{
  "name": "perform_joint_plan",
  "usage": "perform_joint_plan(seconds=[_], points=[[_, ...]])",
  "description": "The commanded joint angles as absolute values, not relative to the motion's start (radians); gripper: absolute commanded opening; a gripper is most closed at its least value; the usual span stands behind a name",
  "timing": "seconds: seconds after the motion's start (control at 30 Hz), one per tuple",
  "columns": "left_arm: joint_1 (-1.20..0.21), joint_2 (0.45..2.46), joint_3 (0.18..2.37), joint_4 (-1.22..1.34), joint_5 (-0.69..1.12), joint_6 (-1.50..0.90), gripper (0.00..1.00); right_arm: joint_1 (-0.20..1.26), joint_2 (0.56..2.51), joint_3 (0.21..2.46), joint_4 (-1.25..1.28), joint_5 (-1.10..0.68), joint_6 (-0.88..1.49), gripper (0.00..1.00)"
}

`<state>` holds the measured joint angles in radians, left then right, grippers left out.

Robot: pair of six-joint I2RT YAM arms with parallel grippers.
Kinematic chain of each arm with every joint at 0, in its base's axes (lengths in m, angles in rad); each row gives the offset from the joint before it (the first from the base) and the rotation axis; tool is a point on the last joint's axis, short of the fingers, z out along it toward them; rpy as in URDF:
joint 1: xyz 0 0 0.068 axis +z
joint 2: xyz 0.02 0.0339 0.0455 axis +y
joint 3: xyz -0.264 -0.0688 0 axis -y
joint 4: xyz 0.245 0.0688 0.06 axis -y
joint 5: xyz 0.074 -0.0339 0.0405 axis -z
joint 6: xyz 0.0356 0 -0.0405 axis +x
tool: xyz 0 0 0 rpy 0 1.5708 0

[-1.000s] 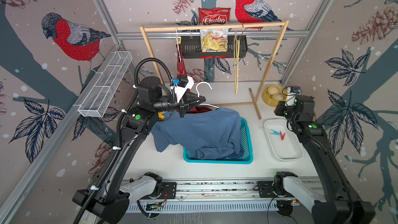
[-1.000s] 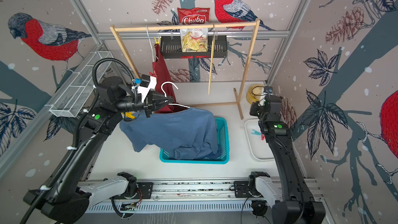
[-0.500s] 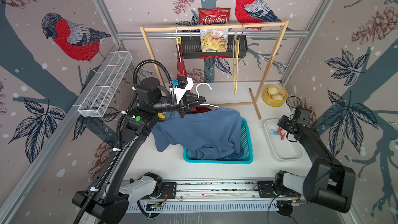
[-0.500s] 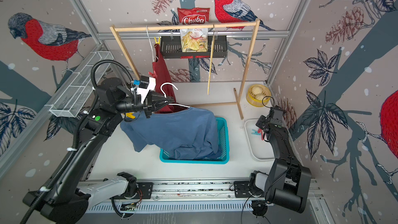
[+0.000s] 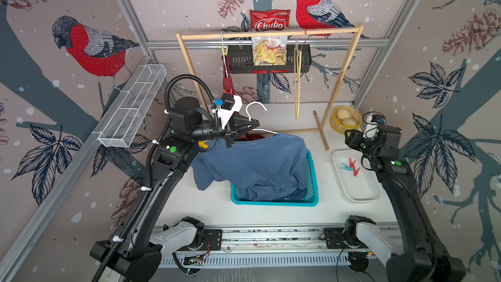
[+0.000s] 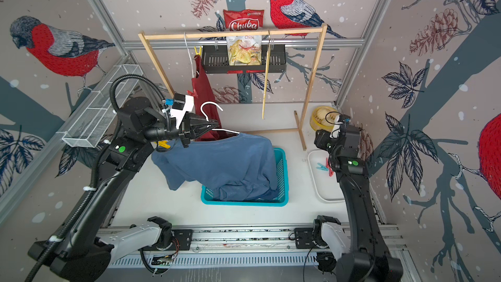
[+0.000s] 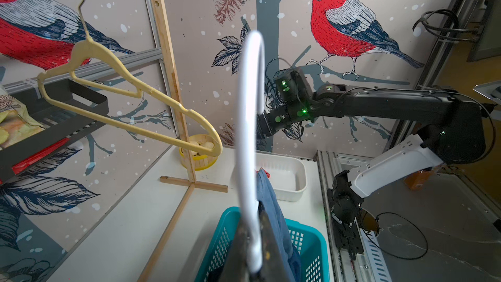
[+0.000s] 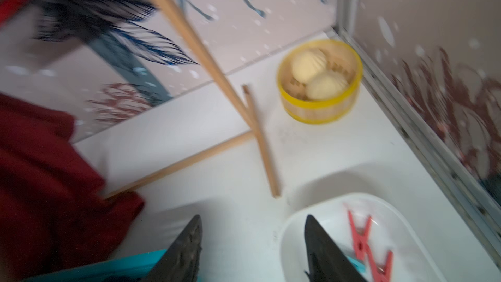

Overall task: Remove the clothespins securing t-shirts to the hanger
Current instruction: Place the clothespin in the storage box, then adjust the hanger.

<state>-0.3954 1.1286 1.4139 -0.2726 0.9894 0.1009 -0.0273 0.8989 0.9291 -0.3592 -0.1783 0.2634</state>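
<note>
Three clothespins (image 5: 350, 166) lie in the white tray (image 5: 360, 183) at frame right. A yellow clothespin (image 5: 203, 145) is clipped to the blue t-shirt (image 5: 257, 164) at centre, with others on the dark red t-shirt (image 6: 202, 90) behind. The left gripper (image 5: 254, 126) clenches the white hanger (image 7: 245, 145); the right gripper (image 8: 253, 217) hovers empty, jaws apart, at the tray's edge.

Black arms (image 5: 401, 191), white base links (image 5: 173, 236) and green lights (image 5: 173, 148) are shown; a ribbed hose (image 5: 189, 77) is tied along the left arm (image 5: 162, 183).
</note>
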Motion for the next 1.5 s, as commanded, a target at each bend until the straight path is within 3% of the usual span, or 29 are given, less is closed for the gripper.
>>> perform_joint_plan(seconds=[0.0,0.13,0.37,0.47,0.77,1.03,1.17,1.3,1.4,1.47], points=[[-0.444,1.147,1.463,-0.215,0.953,0.087,0.00,0.090,0.807,1.006,-0.325,-0.178,0.251,0.60],[-0.524,1.193,1.549,-0.255,0.874,0.093,0.00,0.208,0.785,1.151,-0.361,-0.199,0.222,0.61],[-0.575,1.293,1.673,-0.263,0.849,-0.018,0.00,0.293,0.870,1.392,-0.388,-0.604,0.183,0.67],[-0.634,1.330,1.687,-0.289,0.837,0.007,0.00,0.363,0.916,1.469,-0.419,-0.669,0.121,0.68],[-0.696,1.374,1.695,-0.238,0.778,-0.026,0.00,0.681,1.037,1.534,-0.644,-0.341,-0.118,0.71],[-0.709,1.407,1.705,-0.257,0.790,-0.031,0.00,0.787,1.108,1.528,-0.619,-0.150,-0.202,0.70],[-0.713,1.422,1.714,-0.306,0.807,-0.007,0.00,0.824,1.128,1.527,-0.601,-0.060,-0.270,0.59],[-0.713,1.419,1.707,-0.309,0.817,0.000,0.00,0.843,1.140,1.519,-0.602,-0.062,-0.324,0.29],[-0.713,1.415,1.709,-0.310,0.810,0.019,0.00,0.851,1.137,1.509,-0.607,-0.097,-0.374,0.00],[-0.711,1.398,1.711,-0.346,0.774,0.075,0.00,0.857,1.125,1.505,-0.614,-0.137,-0.405,0.00]])
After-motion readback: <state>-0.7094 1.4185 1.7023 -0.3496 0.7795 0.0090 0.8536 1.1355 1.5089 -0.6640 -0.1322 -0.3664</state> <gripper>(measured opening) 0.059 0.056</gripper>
